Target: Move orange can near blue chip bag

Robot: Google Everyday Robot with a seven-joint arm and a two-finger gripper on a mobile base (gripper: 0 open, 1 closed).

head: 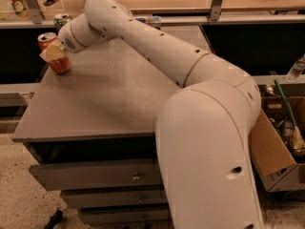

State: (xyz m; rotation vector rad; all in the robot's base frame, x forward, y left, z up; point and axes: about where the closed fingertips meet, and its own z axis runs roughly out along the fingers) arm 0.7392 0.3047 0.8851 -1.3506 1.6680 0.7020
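Orange can [61,66] sits at upper left of frame, on the table [109,104] near its far left corner, silver top showing. Pincer [53,53] is right at the can, covering its mid part from the front; can't tell whether it's clenched on it or released. Arm [157,46] runs from lower right diagonally across the table to the can. Green can [62,20] stands just behind, on the table at its far left corner, apart from the orange one. Drawers [95,175] below the table top. Cardboard box [271,151] w/ clutter at right edge of frame.
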